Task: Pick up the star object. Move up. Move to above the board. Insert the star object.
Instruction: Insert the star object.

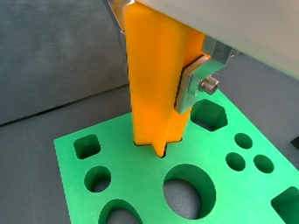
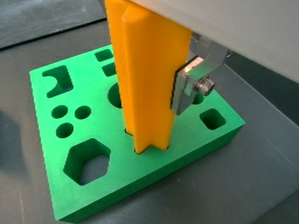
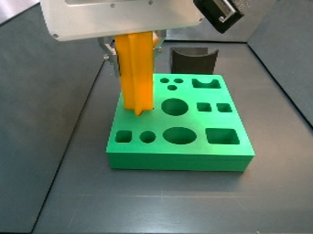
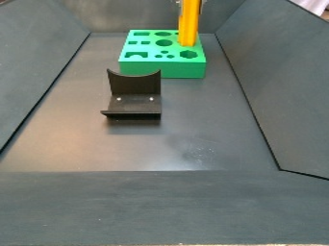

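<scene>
The star object (image 1: 156, 79), a tall orange ridged prism, stands upright between the fingers of my gripper (image 1: 163, 83), which is shut on it. One silver finger (image 1: 193, 80) presses its side; the other finger is on the opposite side. The prism's lower end sits in the star hole of the green board (image 1: 126, 171). Both wrist views show this, with the prism (image 2: 146, 79), the gripper (image 2: 152, 83) and the board (image 2: 117, 188). In both side views the prism (image 3: 135, 78) (image 4: 189, 24) stands at the board's (image 3: 184, 157) (image 4: 161, 69) star hole, with the gripper (image 3: 132, 41) above.
The dark fixture (image 4: 133, 93) stands on the floor beside the board, and also shows behind it in a side view (image 3: 192, 58). Dark sloping walls enclose the floor on both sides. The board's other holes, circles, squares and a hexagon (image 2: 87, 162), are empty.
</scene>
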